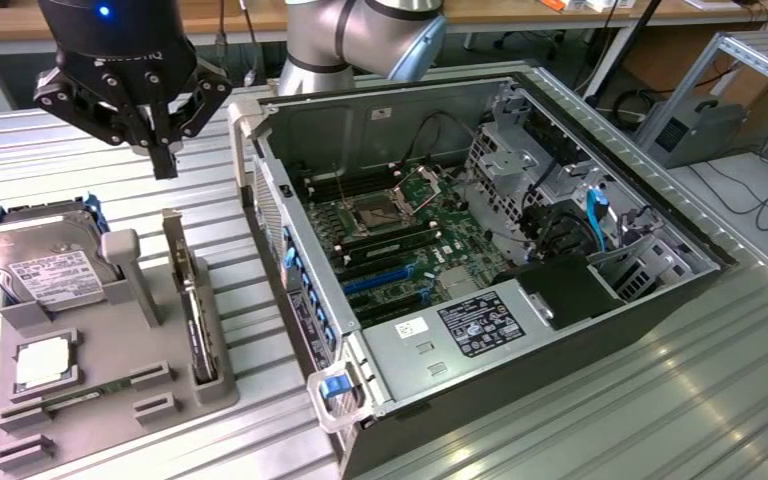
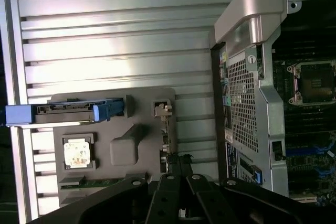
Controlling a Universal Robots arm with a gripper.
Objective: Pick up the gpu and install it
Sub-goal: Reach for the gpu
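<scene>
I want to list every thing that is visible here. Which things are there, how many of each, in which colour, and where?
gpu: one, dark, standing on its edge in the holder, on the side nearest the case.
hard drive: one, silver with white label, blue carrier, on the holder.
processor chip: one, silver, flat on the holder.
memory stick: one, green, flat on the holder.
holder: one, grey, on the table at the exterior view's left.
computer case: one, dark, open, on the table.
motherboard: one, green, inside the case.
table: one, silver, slatted.
arm: one, grey, behind the case.
claw: one, black, shut, empty, above the holder.
</scene>
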